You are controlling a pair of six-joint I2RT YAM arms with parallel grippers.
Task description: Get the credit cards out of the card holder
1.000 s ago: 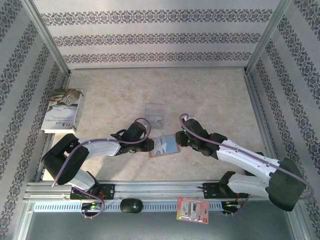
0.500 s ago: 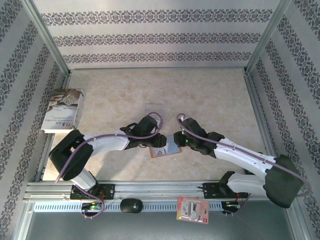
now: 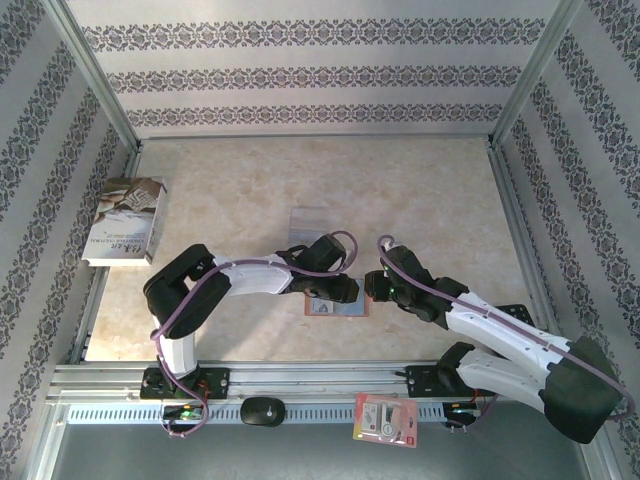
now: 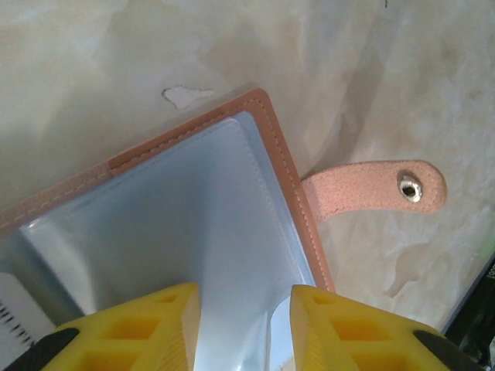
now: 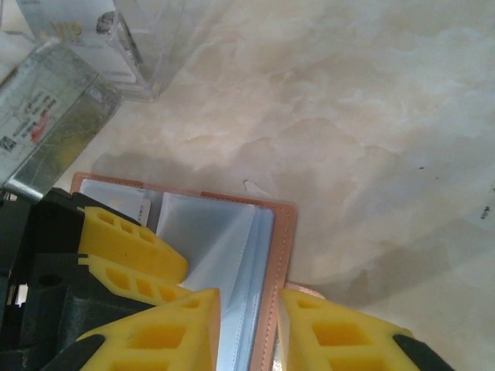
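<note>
The orange-brown card holder [image 3: 350,307] lies open on the table, its grey-blue pockets [image 4: 178,216] facing up and its snap strap [image 4: 371,189] sticking out to the side. A white credit card [image 5: 133,207] sits in a pocket on the left half, and its corner [image 4: 14,313] is also visible. My left gripper [image 4: 244,297] is down on the lining, open, with a raised pocket leaf between its yellow fingers. My right gripper [image 5: 249,305] hovers over the holder's right leather edge [image 5: 282,247], opening. From above, the two grippers [image 3: 343,291] [image 3: 372,288] meet over the holder.
A clear plastic sleeve [image 3: 308,220] with a printed insert [image 5: 93,31] lies just beyond the holder. A book [image 3: 125,220] rests at the left wall. On the front rail hang a red-and-white packet [image 3: 385,418] and a black computer mouse. Patterned walls enclose the table.
My left arm has swung right and brought its gripper onto the holder's lining. My right gripper has drawn back to the right, and the holder has slid a little right with it.
</note>
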